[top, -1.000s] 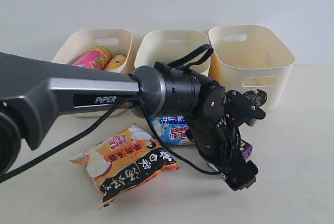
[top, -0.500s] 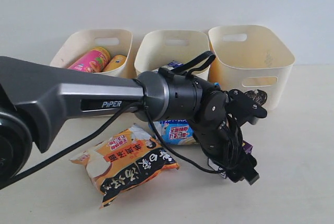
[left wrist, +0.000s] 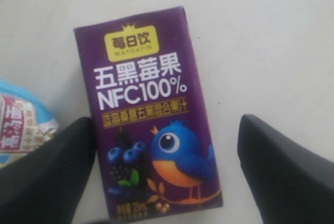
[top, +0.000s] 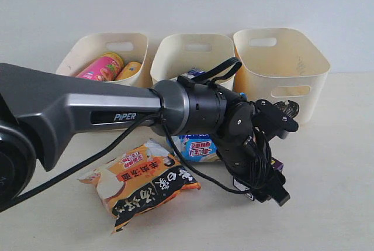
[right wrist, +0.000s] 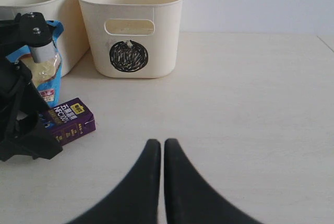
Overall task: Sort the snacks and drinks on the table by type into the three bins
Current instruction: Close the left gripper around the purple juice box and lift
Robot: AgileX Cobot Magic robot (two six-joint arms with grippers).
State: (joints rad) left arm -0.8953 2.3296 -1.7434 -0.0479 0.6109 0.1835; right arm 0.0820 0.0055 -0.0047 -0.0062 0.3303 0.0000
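Note:
The dark purple drink carton (left wrist: 146,114) lies flat on the table between the fingers of my left gripper (left wrist: 166,130). One finger touches its long edge; the other stands apart from it, so the gripper is open. In the exterior view the left gripper (top: 270,191) hangs low over the carton (top: 276,164), which is mostly hidden. My right gripper (right wrist: 163,148) is shut and empty over bare table. A pink tube (top: 102,65) and a yellow tube (top: 130,71) lie in the left bin (top: 87,46). The orange-and-black packet (top: 143,181) and the blue packet (top: 196,145) lie on the table.
The middle bin (top: 193,43) and the right bin (top: 280,64) stand at the back; the right one (right wrist: 135,25) bears a black circle. The left arm (top: 87,110) stretches across the front of the bins. The blue packet's corner (left wrist: 21,122) lies close beside one left finger.
My left gripper has turned and settled over the purple carton, and its fingers have drawn closer together. The right gripper has stayed shut and still.

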